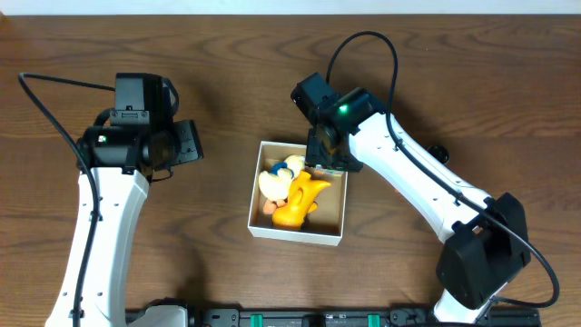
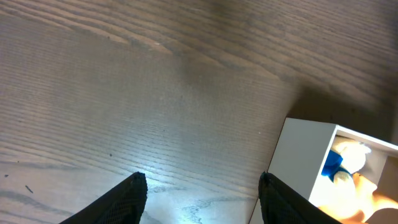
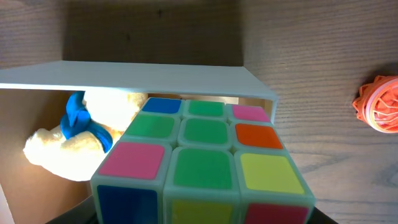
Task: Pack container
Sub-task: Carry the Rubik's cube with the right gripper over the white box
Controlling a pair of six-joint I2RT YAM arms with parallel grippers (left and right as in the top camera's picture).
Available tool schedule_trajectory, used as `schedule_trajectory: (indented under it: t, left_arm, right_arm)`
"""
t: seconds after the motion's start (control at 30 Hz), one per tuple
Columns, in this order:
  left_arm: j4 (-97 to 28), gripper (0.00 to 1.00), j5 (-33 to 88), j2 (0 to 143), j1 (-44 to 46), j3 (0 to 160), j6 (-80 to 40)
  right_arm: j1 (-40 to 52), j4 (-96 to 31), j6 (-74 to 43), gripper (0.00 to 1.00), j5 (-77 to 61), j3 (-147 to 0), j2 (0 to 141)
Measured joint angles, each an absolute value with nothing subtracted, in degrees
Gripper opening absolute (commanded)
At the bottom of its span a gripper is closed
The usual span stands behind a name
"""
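Observation:
The container (image 1: 295,234), a square white-walled box with a brown inside, sits at the table's middle. It holds a yellow-orange toy (image 1: 302,200) and a white plush with a blue ribbon (image 1: 277,177). My right gripper (image 1: 327,150) is over the container's far right corner, shut on a colourful puzzle cube (image 3: 202,168). In the right wrist view the cube hangs over the container's wall (image 3: 137,78), next to the plush (image 3: 74,140). My left gripper (image 1: 186,143) is open and empty to the left of the container. Its fingers (image 2: 202,183) are over bare wood beside the container's wall (image 2: 298,155).
An orange ribbed toy (image 3: 379,102) lies on the wood to the right of the container, seen only in the right wrist view. The right arm (image 1: 427,191) runs from the front right across to the container.

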State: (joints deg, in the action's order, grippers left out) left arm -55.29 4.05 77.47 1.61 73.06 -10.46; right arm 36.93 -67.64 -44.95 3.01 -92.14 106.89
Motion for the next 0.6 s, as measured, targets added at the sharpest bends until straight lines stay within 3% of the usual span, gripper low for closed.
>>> schedule_trajectory:
  t: [0.6]
  left_arm:
    - [-55.33, 0.60, 4.05, 77.47, 1.61, 73.06, -10.44]
  right_arm:
    - [36.49, -64.79, -44.69, 0.06, 4.73, -89.45, 108.27]
